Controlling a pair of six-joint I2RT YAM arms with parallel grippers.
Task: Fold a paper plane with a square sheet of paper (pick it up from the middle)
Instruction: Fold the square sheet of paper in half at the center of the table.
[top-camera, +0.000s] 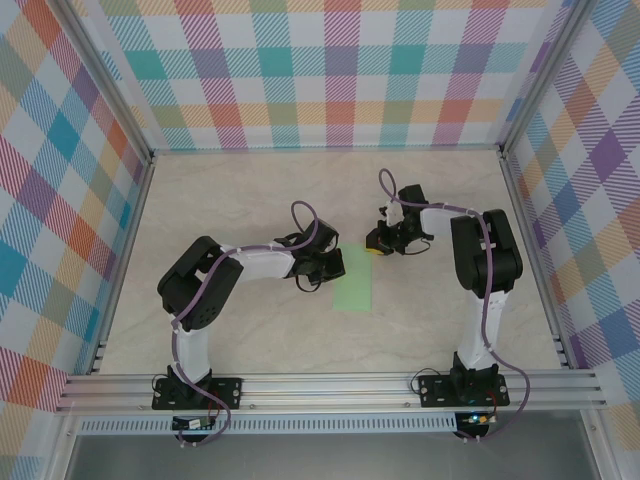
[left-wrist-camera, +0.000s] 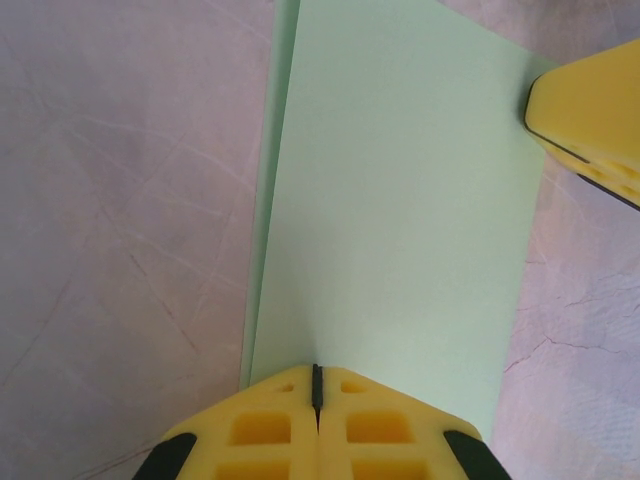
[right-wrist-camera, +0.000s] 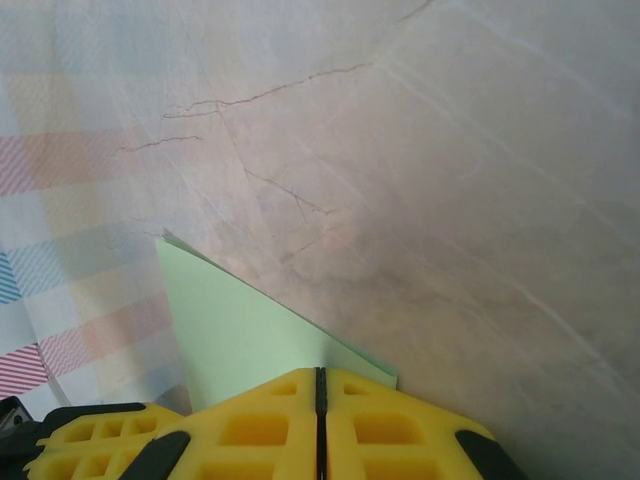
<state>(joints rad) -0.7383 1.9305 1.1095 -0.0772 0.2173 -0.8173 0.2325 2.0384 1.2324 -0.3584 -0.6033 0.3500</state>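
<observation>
Square sheet of paper, pale mint green and folded over into a long rectangle with one layer peeping out along a side, lay flat on the marbled worktop between the two arms. The left tool had its yellow fingers pressed together, tips at one edge of the sheet; whether they pinched it I could not tell. The right tool was likewise closed, its tips at a far corner of the sheet, well apart from the left one.
</observation>
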